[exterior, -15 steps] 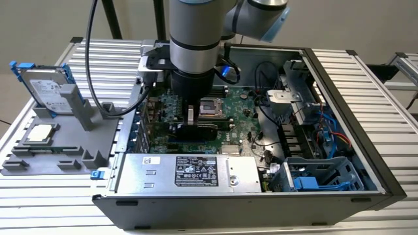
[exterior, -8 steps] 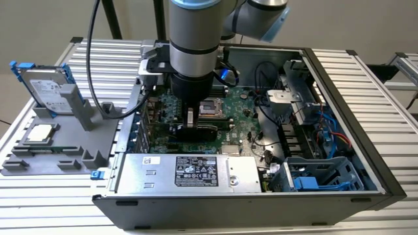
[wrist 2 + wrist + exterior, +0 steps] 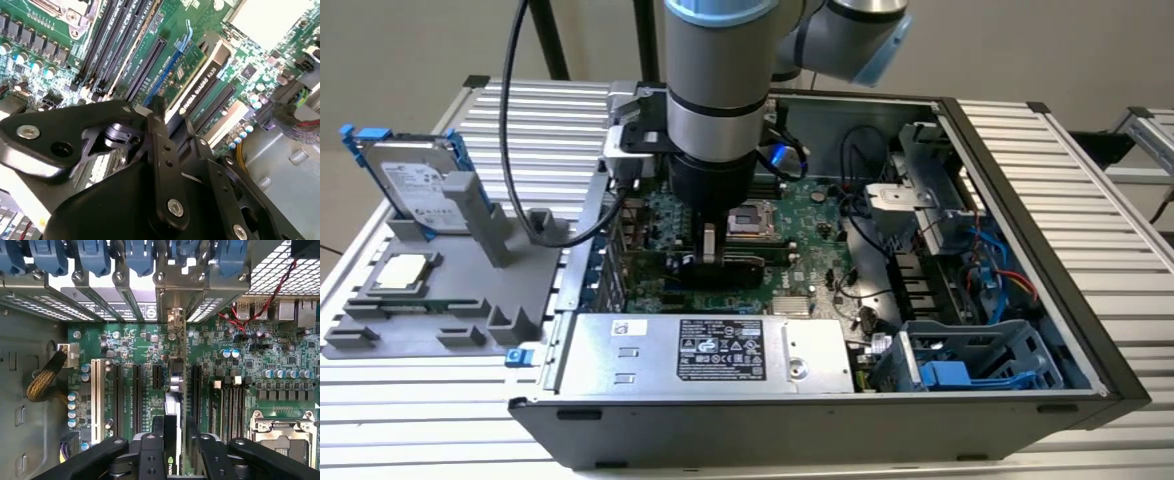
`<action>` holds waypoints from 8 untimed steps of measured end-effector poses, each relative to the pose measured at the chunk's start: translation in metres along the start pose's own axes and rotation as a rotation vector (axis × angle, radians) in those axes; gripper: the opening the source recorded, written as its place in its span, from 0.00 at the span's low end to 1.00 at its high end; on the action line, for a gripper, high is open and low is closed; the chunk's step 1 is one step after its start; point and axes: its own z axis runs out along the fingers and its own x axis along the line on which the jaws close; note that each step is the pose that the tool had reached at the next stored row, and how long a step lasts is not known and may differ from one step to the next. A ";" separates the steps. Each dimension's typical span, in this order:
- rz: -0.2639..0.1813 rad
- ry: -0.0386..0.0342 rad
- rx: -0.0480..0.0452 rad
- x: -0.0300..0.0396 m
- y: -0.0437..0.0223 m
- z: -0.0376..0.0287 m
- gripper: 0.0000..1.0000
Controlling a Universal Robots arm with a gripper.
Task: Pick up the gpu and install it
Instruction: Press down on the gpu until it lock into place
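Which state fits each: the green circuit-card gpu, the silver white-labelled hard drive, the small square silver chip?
Things:
1. green circuit-card gpu
2. silver white-labelled hard drive
3. small square silver chip

States:
A. lying flat on the grey tray
B. on edge over the green motherboard, between the open fingers of the black gripper
C. standing upright on the grey tray

Pairs: 1-B, 2-C, 3-A

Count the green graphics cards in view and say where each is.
1. The green circuit card with black cooler stands edge-on on the green motherboard, between the open fingers of the black hand. The arm may hide others.
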 end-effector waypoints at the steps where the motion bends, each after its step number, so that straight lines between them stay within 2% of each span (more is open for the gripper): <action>1: 0.000 0.0009 -0.0005 0.0001 0.0001 -0.0004 1.00; 4: 0.000 0.0011 -0.0005 0.0002 0.0001 -0.0005 1.00; 5: 0.000 0.0032 -0.0007 0.0001 0.0002 -0.0016 1.00; 8: 0.000 0.0040 -0.0007 0.0001 0.0006 -0.0143 1.00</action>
